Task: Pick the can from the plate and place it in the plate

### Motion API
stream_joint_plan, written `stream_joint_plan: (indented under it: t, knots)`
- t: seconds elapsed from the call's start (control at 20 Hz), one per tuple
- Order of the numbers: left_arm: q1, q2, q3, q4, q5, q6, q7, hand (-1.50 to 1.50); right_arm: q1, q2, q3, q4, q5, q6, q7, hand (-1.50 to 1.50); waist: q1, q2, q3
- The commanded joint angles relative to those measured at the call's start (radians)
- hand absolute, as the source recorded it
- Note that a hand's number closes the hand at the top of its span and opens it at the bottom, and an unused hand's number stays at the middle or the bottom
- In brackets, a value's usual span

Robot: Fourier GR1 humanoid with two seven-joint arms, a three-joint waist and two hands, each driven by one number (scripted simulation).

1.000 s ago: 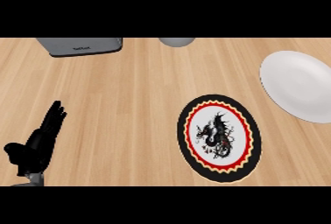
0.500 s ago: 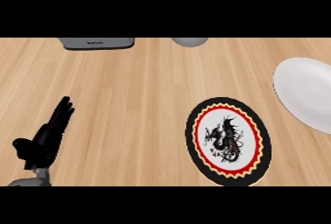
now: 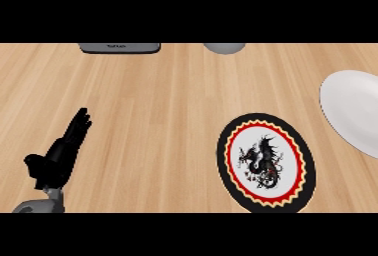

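A black-rimmed plate (image 3: 266, 161) with a red and yellow ring and a dragon picture lies on the wooden counter, right of centre. A plain white plate (image 3: 354, 113) sits at the right edge, partly cut off. A grey rounded object (image 3: 224, 47), possibly the can, shows only as a sliver at the top edge. My left hand (image 3: 60, 155) is at the lower left, open, fingers straight and pointing up the counter, touching nothing. My right hand is out of sight.
A grey flat appliance (image 3: 120, 47) is cut off at the top left. Bare wooden counter (image 3: 162, 115) stretches between my left hand and the dragon plate.
Everything in view has slid to the right: both plates, the grey appliance and the grey object. My left hand stays open and shows a little further right and higher.
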Motion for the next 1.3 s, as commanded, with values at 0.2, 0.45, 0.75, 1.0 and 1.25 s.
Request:
stream_joint_plan:
  t: [0.2, 0.45, 0.75, 1.0, 1.25]
  knots:
    - [-0.037, -0.025, 0.004, 0.066, -0.03, 0.007, -0.037, 0.0, -0.214, -0.067, 0.103, 0.093, 0.053, 0.054, 0.032, 1.5, 0.013, 0.004, 0.0]
    - [-0.063, -0.019, 0.015, 0.051, -0.023, 0.001, 0.012, 0.0, -0.308, 0.061, 0.226, -0.076, 0.087, 0.071, 0.213, 1.5, 0.011, 0.002, -0.002]
    - [-0.028, 0.018, 0.033, 0.011, 0.006, -0.063, 0.019, 0.0, -0.432, 0.199, 0.298, -0.06, 0.126, -0.01, 0.268, 1.5, 0.017, 0.002, -0.001]
    - [-0.037, -0.023, 0.023, 0.092, -0.037, -0.033, -0.05, 0.0, -0.475, 0.278, 0.352, -0.021, 0.176, -0.06, 0.286, 1.5, 0.01, 0.003, -0.001]
    - [0.006, -0.019, 0.033, 0.06, -0.031, -0.033, -0.054, 0.0, -0.541, 0.379, 0.282, 0.019, 0.103, -0.12, 0.394, 1.5, 0.013, 0.001, -0.001]
